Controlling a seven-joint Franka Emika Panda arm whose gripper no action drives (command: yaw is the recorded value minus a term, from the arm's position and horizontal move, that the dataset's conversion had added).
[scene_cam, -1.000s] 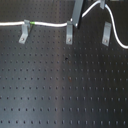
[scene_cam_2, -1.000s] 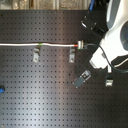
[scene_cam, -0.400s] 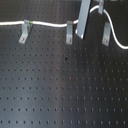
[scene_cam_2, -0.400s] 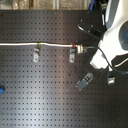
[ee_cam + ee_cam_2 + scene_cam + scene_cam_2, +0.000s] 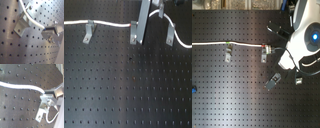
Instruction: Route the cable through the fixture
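The white cable runs from the first exterior view's left edge past the left clip to the middle clip. It then arches up and drops past the right clip. In the second exterior view its green band sits at one clip and its red-orange band at another. My gripper is shut on the cable by the middle clip. Both wrist views show the cable ending in the fingertips. A metal clip lies under it.
The black perforated board carries all the clips. In the second exterior view the white arm body with black hoses fills the right, a plug-like part hangs below it, and a small blue object lies at the left edge.
My gripper has shifted down in the first exterior view with the cable. The cable's arch beside the right clip now sits lower.
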